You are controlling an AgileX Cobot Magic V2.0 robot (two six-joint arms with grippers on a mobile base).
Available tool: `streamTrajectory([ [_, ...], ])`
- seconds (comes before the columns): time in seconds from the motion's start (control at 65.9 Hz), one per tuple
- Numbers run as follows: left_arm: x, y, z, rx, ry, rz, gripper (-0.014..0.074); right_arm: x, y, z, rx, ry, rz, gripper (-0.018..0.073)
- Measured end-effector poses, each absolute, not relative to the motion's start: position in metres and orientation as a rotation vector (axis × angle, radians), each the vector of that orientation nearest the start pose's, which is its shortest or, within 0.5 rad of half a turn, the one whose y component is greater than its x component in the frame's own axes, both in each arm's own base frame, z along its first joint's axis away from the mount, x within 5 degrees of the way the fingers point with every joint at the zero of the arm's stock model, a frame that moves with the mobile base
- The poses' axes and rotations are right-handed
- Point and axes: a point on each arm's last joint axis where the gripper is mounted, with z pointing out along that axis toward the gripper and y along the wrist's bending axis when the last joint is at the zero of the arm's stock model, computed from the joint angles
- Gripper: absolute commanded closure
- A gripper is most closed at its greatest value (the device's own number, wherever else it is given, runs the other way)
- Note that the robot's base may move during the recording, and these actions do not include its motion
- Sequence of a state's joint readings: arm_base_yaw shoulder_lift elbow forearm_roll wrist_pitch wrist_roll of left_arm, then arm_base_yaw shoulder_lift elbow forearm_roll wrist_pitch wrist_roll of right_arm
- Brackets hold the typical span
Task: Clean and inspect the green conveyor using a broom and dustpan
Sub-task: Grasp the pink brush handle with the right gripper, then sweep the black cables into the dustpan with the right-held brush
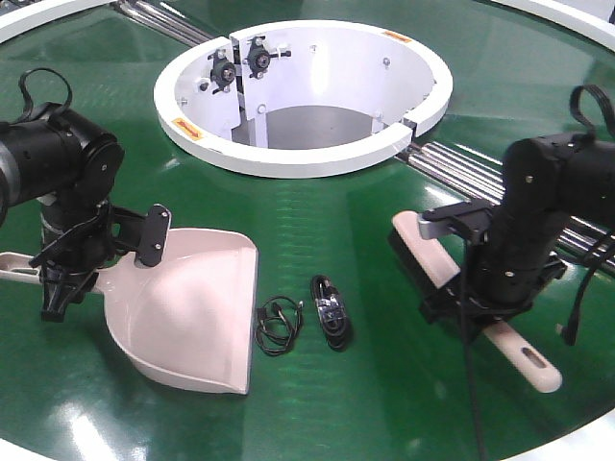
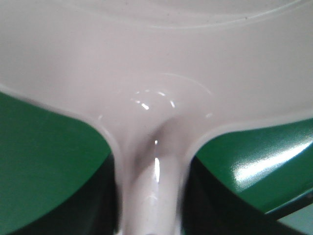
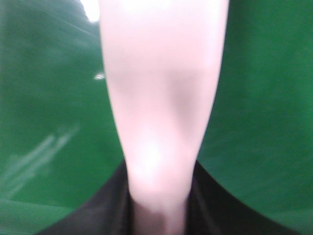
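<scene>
The pale pink dustpan (image 1: 192, 307) lies on the green conveyor (image 1: 317, 221) at front left, mouth toward the middle. My left gripper (image 1: 72, 274) is shut on its handle; the left wrist view shows the handle (image 2: 151, 196) between the jaws and the pan's back (image 2: 146, 63) ahead. The broom (image 1: 437, 264) lies at front right, black bristles toward the centre, slotted handle end (image 1: 533, 365) toward the front. My right gripper (image 1: 476, 298) is shut on its handle; the right wrist view shows the handle (image 3: 161, 98) filling the jaws.
Two black coiled cables lie on the belt between the tools, a thin one (image 1: 279, 325) and a thicker bundle (image 1: 332, 312). The white central ring (image 1: 303, 91) stands behind. Steel rollers (image 1: 461, 165) run at the right, and the white rim (image 1: 567, 12) at the back.
</scene>
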State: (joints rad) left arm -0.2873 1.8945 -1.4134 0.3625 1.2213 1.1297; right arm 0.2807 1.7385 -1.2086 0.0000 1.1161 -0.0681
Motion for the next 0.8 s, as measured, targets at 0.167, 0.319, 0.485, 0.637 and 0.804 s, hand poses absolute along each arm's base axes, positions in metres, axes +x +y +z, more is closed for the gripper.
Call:
streamTrajectory([
  [0.167,0.358,-0.074,0.217,2.298,2.346,0.481,0.0602,0.302,0.120,0.221,-0.484,3.083,-0.040,0.0564],
  [0.319,0.358,-0.074,0.217,2.298,2.346,0.481,0.0602,0.303,0.139,0.219,-0.447,3.142,-0.064,0.0564],
  [0.485,0.358,-0.074,0.217,2.298,2.346,0.481,0.0602,0.312,0.157,0.214,-0.423,3.149,-0.083,0.0564],
  [0.637,0.358,-0.074,0.217,2.297,2.347,0.480,0.0602,0.313,0.171,0.203,-0.387,3.172,-0.088,0.0564],
  [0.804,0.358,-0.074,0.217,2.297,2.347,0.480,0.0602,0.309,0.185,0.189,-0.381,3.222,-0.046,0.0564],
])
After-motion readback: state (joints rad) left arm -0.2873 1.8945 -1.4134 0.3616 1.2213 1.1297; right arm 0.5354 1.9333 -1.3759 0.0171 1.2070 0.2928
